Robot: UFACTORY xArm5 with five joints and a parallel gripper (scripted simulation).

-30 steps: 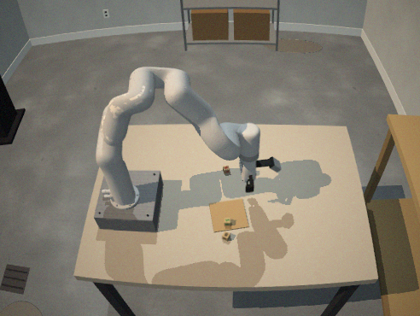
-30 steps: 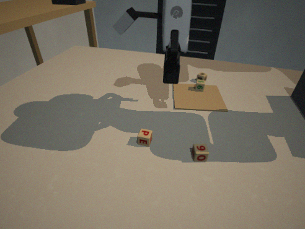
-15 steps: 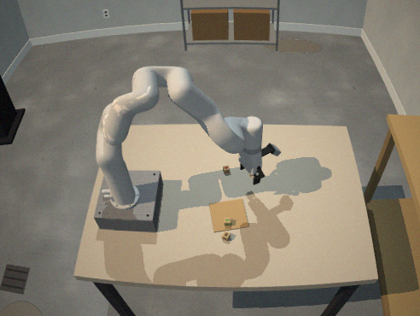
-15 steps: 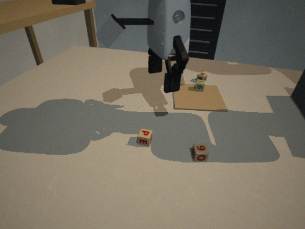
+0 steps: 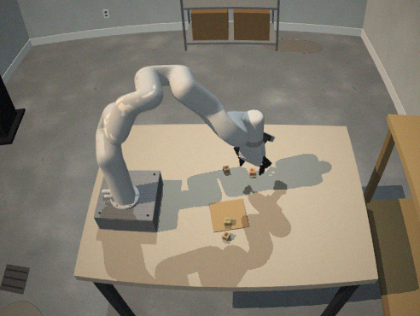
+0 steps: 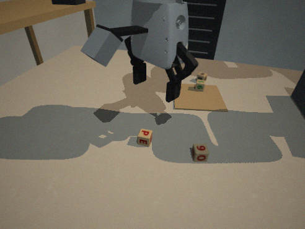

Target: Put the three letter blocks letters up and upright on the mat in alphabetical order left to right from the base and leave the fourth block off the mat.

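My gripper (image 6: 155, 83) is open and empty. It hangs above the table, over a block (image 6: 144, 137) with a red P on top and a red E on its side; this block also shows in the top view (image 5: 253, 172), just under the fingers (image 5: 252, 164). A second red-marked block (image 6: 199, 152) lies beside it on the bare table, also visible in the top view (image 5: 227, 171). The tan mat (image 5: 229, 214) lies flat. A green-marked block (image 5: 228, 222) sits on the mat near its front edge and also shows in the exterior view (image 6: 199, 85). Another block (image 5: 226, 236) lies just off that edge.
The robot's grey base (image 5: 128, 207) stands at the table's left side. A wooden side table (image 5: 401, 205) stands off the right edge. A shelf unit (image 5: 230, 23) is by the far wall.
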